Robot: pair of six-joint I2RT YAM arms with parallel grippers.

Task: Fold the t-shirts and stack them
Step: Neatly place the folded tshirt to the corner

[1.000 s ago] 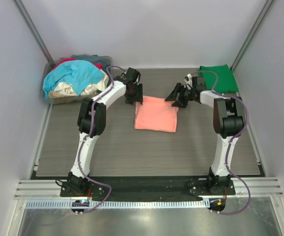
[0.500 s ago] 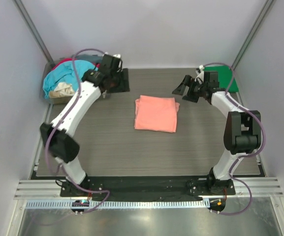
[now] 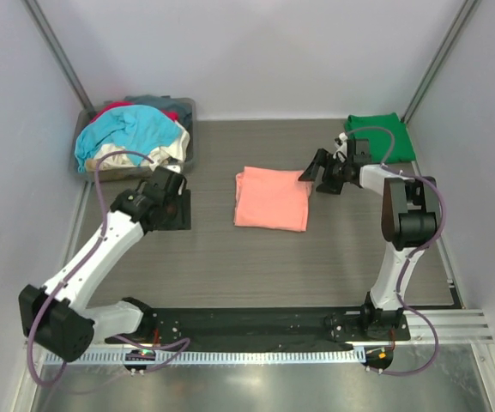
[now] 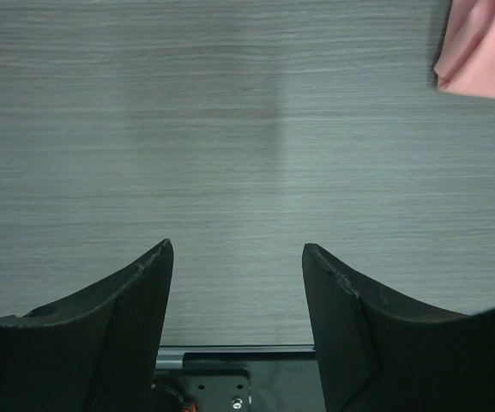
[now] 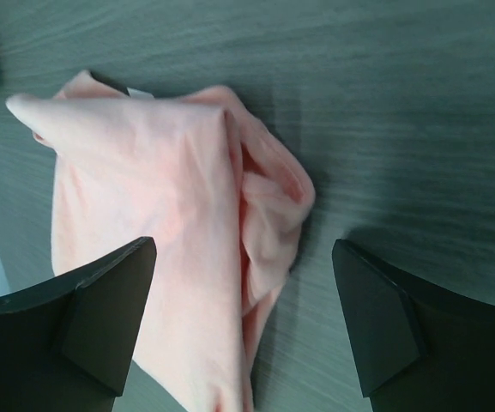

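A folded salmon-pink t-shirt (image 3: 271,198) lies in the middle of the table; it also shows in the right wrist view (image 5: 153,215), and its corner shows in the left wrist view (image 4: 480,51). A folded dark green t-shirt (image 3: 380,136) lies at the back right. Turquoise, cream and red shirts (image 3: 131,137) are heaped in the tub. My right gripper (image 3: 314,172) is open and empty, over the pink shirt's back right corner (image 5: 243,257). My left gripper (image 3: 172,209) is open and empty over bare table, left of the pink shirt (image 4: 237,249).
The grey plastic tub (image 3: 187,129) stands at the back left corner. The grey wood-grain table (image 3: 230,257) is bounded by white walls and a metal rail (image 3: 256,322) at the near edge.
My left arm has swung from the back near the tub down and toward me, left of the pink shirt. My right gripper has come back toward the pink shirt's corner.
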